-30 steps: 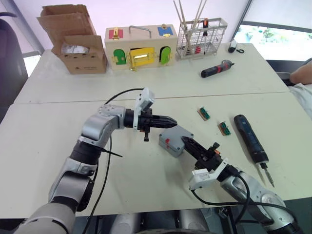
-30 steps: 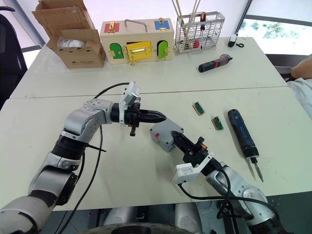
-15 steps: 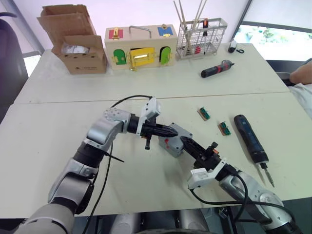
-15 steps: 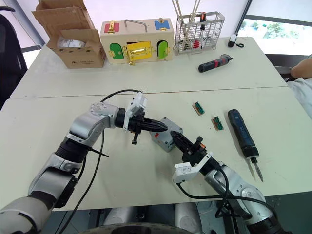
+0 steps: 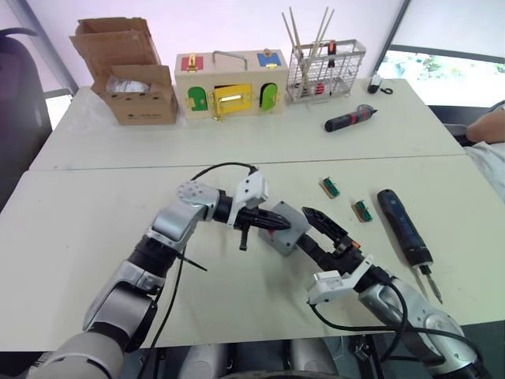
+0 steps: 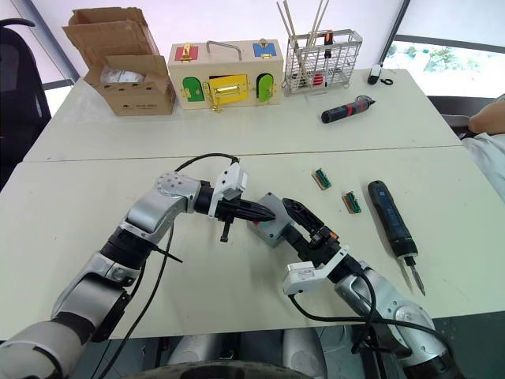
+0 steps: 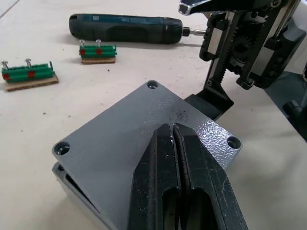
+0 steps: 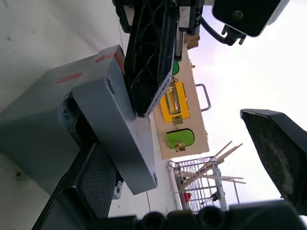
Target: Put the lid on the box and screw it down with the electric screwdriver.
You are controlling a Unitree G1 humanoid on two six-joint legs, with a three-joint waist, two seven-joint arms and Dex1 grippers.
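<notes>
No legible writing; red mark on box (image 6: pixel 267 229) side. Left gripper (image 7: pixel 175 139) pressed together atop skewed lid (image 7: pixel 120 143). Right gripper (image 6: pixel 296 217) spread wide beside box; electric screwdriver (image 6: pixel 390 216) lying apart.

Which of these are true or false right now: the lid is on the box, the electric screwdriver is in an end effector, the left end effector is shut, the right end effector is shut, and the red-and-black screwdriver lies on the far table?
1. The lid rests on the box. True, though skewed: one corner gapes.
2. The electric screwdriver is held by an end effector. False: it lies on the table, to the right of both.
3. The left end effector is shut, its tips pressing on the lid. True.
4. The right end effector is shut. False: it is open, one finger beside the box, the other raised clear.
5. The red-and-black screwdriver lies on the far table. True, in front of the wire rack.
</notes>
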